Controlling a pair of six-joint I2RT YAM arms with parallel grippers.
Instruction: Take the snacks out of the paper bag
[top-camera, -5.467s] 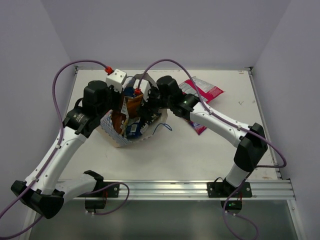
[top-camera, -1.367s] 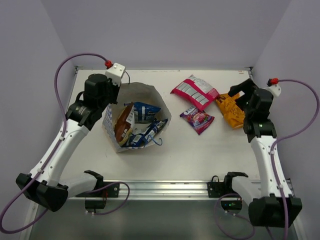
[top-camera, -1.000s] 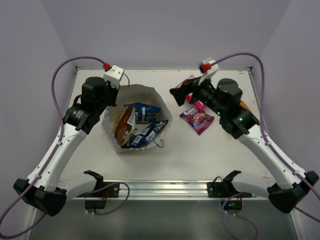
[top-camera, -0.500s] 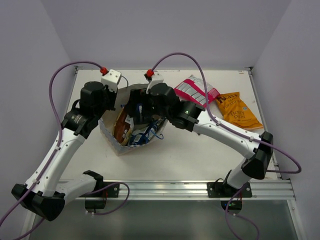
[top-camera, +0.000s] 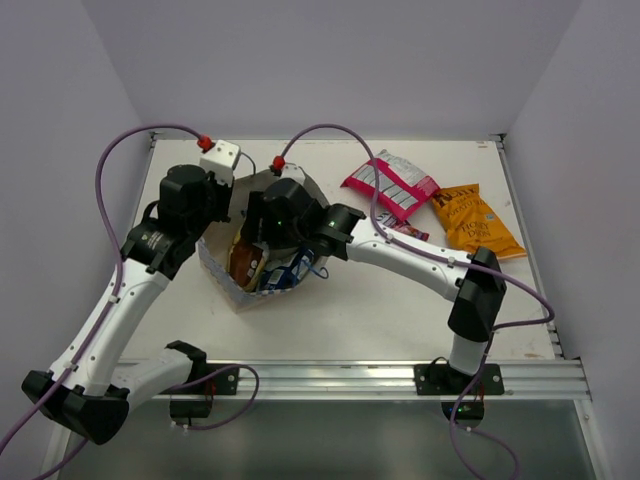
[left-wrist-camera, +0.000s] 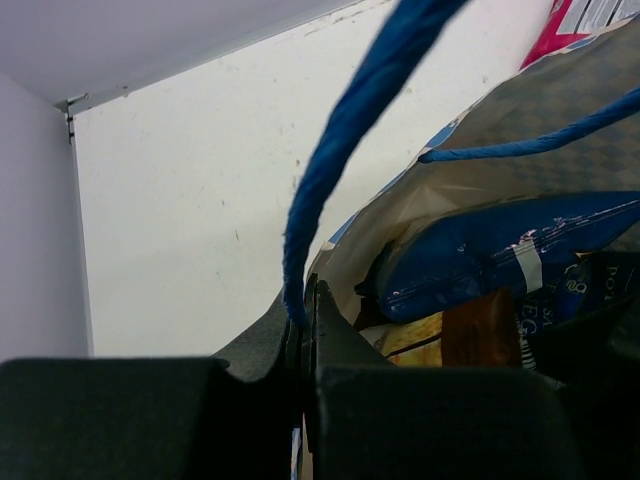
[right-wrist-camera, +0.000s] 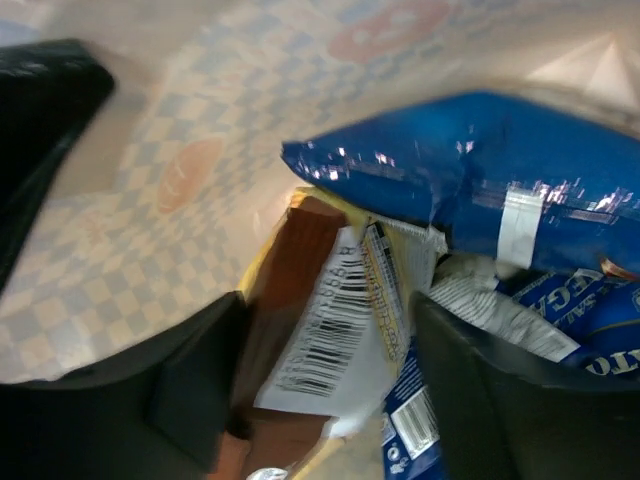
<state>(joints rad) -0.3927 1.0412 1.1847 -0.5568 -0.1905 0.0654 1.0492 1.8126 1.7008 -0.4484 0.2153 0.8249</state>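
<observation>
Cream-white paper with a blue check print forms the paper bag (top-camera: 221, 264), which is stood open-mouthed on the table (top-camera: 380, 310), left of centre. Its left rim is held by the left gripper (left-wrist-camera: 302, 305): the jaws are pressed together, and the blue string handle (left-wrist-camera: 342, 125) is pinched between them right at the rim. The right gripper (right-wrist-camera: 330, 365) is lowered inside the bag with its jaws spread (one finger on each side of a packet, neither clearly seen to press on it). Between those fingers a brown-red packet (right-wrist-camera: 298, 255) is stood on edge, its white barcode panel turned to the camera. A dark blue packet (right-wrist-camera: 450, 180) is laid across above it, against the bag's inner wall, and a blue packet with white lettering (right-wrist-camera: 590, 300) is tucked in at the lower right. Three snacks are found outside the bag, on the table to its right: a pink-white striped packet (top-camera: 385, 185), an orange-yellow packet (top-camera: 478, 220) near the right edge, and a small magenta packet (top-camera: 407, 232), largely hidden behind the right arm.
</observation>
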